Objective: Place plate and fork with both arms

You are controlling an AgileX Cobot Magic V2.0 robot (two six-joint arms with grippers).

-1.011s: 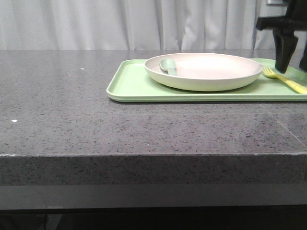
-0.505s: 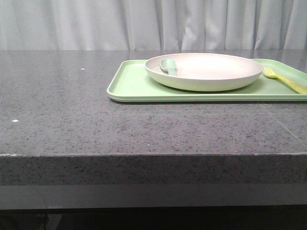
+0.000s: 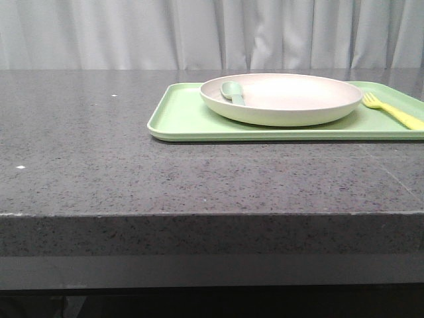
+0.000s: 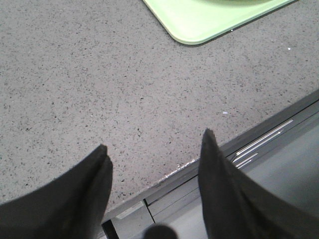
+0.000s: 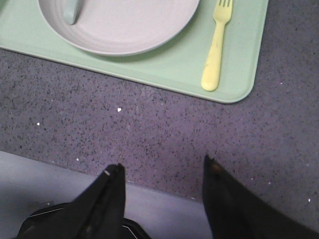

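We read the placing as done: plate [image 3: 281, 98] and fork [image 3: 392, 110] both sit on the tray [image 3: 179, 119], right half of the front frame. Step in hand looks like parking the arms, so we keep them high and back, clear of the tray edge.

Counter [image 3: 86, 152]: speckled grey stone, square front edge. Tray: flat, pale green, rounded corners, low lip. Plate: round, matte off-white, raised rim, spoon [image 3: 232, 92] lying in it. Fork: pale-yellow plastic, short tines, just beside the plate.

Left gripper [image 4: 153, 144] and right gripper [image 5: 164, 167]: fingers spread, empty, over the counter's near edge.
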